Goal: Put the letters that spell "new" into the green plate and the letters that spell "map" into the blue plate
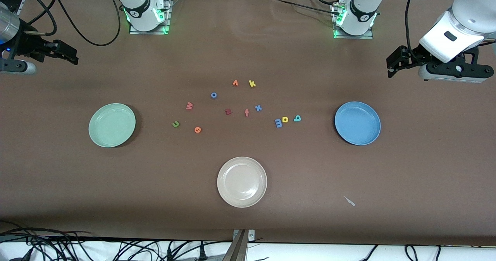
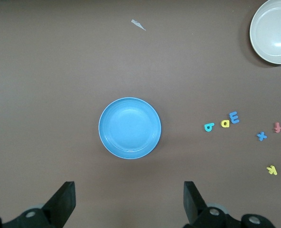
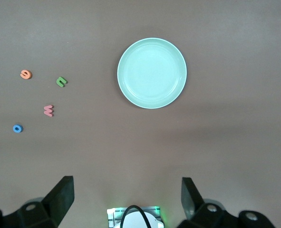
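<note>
Bench (image 1: pixel 248 222): brown matte covering, lit evenly | Edge nearest front camera: white strip with tangled black cables (image 1: pixel 42 245) | Metal bracket (image 1: pixel 242 245) at mid-edge

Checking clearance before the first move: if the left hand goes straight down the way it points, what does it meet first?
Probably bare table or the blue plate. The left hand, open and empty, looks down with the plate ahead of its fingertips; depth is unclear, but nothing else lies in that line.
</note>
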Tool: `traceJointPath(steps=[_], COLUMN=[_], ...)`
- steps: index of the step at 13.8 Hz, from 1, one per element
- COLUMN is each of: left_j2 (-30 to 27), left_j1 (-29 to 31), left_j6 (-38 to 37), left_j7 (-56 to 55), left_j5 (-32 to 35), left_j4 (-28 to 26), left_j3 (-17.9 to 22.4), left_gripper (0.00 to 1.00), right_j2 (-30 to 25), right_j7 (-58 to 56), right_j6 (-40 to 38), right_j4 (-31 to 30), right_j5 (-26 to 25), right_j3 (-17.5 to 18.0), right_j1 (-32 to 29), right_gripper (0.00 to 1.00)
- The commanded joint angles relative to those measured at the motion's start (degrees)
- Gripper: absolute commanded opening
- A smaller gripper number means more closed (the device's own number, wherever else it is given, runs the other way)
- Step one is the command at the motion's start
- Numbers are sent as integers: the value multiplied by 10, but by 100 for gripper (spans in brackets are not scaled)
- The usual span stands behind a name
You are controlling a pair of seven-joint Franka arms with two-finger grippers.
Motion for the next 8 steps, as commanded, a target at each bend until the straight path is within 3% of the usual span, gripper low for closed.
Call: traceJointPath(steps=[1, 4, 6, 8], left_j2=[3, 3, 3, 3], left_j1=[2, 2, 3, 3], left_j6=[-13, -13, -13, -13], left_j7=[11, 11, 11, 11], left_j5=[-7, -7, -7, -7], left_j4=[13, 13, 13, 13], left_j3=[-2, -2, -2, -2], left_gripper=[100, 100, 100, 100], right_j2=[14, 32, 88, 100], right_j7=[-6, -6, -5, 2], right_j6=[5, 5, -3, -12], right_j4=[6, 9, 9, 13], right_j5=[9, 10, 9, 10], right_j3=[2, 3, 4, 4], right_j1=[-1, 3, 8, 15], right_gripper=[100, 100, 100, 100])
